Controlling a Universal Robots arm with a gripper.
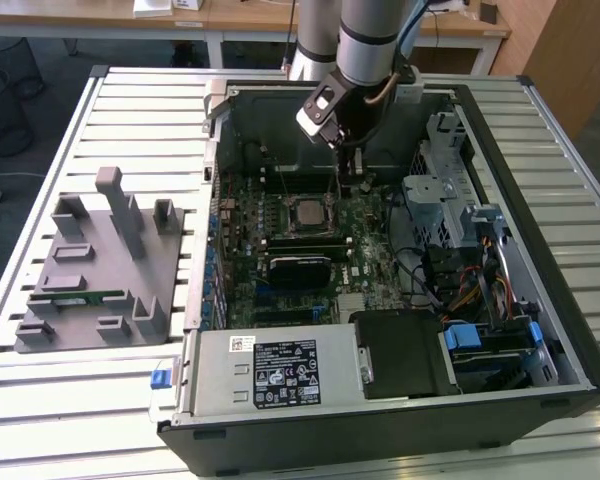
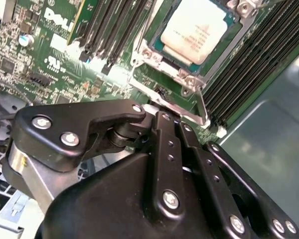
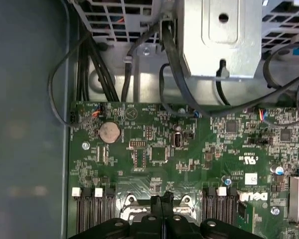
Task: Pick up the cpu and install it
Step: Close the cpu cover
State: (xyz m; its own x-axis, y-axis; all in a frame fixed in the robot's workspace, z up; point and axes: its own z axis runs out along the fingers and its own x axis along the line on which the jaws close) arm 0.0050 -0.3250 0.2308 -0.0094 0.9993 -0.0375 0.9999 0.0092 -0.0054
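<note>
The cpu (image 1: 305,212) lies flat in its socket in the middle of the green motherboard (image 1: 370,260), inside the open computer case. Its silvery top (image 2: 194,29) has a metal socket frame (image 2: 189,79) around it. My gripper (image 1: 354,180) hangs just beside the socket, toward the metal drive cage. Its black fingers (image 3: 163,199) are pressed together with nothing between them. In the second wrist view the gripper (image 2: 164,119) ends right at the socket's metal edge, beside the cpu and not on it.
A grey tray (image 1: 90,270) with a green memory stick (image 1: 80,297) lies on the slatted table at the exterior view's left. Inside the case are a black ribbed block (image 1: 300,268), memory slots (image 2: 114,30), a power supply (image 1: 270,370), a metal drive cage (image 1: 435,190) and cables (image 1: 460,275).
</note>
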